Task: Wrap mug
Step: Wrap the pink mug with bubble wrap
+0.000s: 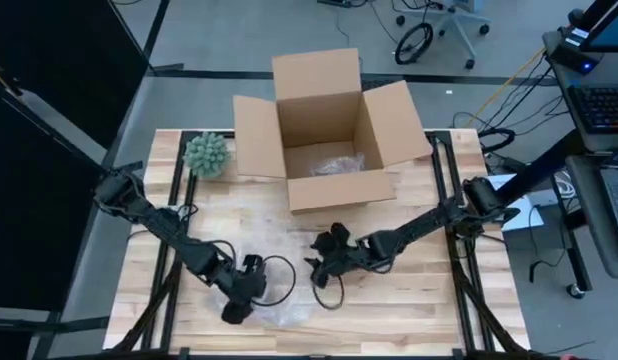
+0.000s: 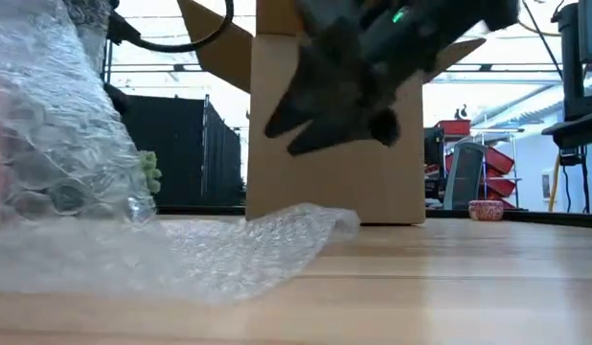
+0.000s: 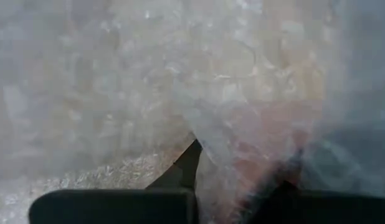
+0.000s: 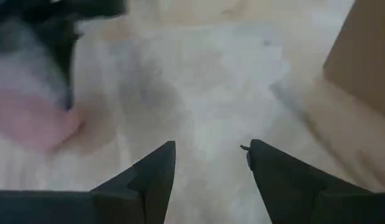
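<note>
High view: left gripper point(image 1: 239, 300) down at the near edge of the surface point(image 1: 429, 300), sunk into the bubble wrap point(image 1: 284, 300) where the mug must be. Right gripper point(image 1: 327, 255) parked just beside, mid-surface, over the sheet's far part. Open cardboard box point(image 1: 324, 135) behind, spiky green ball point(image 1: 207, 154) off to its left.

Low view: wrap bunched up tall on the picture's left point(image 2: 56, 125), a pinkish shape barely showing at the very edge, rest of the sheet trailing flat toward the box point(image 2: 334, 134). Dark gripper point(image 2: 339, 86) hanging above the sheet, touching nothing.

Left wrist view: pink mug point(image 3: 261, 155) seen through the film right at the fingers point(image 3: 180, 171), clamped on wrap and mug together, looks like. Can't call which way the mug points or how its long axis lies, too smothered.

Right wrist view: fingers point(image 4: 149, 180) spread wide, empty, over flat wrap point(image 4: 199, 81); pink bundle point(image 4: 30, 121) off to one side.

Best bet for this step: keep the left pinned firm, grab the loose trailing flap low with the right, fold it snug over the bundle without dragging the mug out.
</note>
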`<action>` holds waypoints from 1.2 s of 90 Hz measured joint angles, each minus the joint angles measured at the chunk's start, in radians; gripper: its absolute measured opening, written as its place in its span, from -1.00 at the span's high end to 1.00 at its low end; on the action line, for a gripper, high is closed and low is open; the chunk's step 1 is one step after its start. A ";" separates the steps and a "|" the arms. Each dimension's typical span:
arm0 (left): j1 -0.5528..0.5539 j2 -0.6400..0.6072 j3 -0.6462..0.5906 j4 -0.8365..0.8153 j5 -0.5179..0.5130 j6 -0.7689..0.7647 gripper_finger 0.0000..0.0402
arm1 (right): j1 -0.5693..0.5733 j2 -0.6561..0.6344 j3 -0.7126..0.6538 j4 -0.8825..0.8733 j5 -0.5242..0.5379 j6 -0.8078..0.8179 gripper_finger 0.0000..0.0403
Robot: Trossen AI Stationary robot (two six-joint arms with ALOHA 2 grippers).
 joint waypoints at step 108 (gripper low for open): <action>0.010 0.000 0.000 0.003 -0.007 -0.007 0.90 | -0.152 0.163 0.000 0.091 -0.203 -0.089 0.01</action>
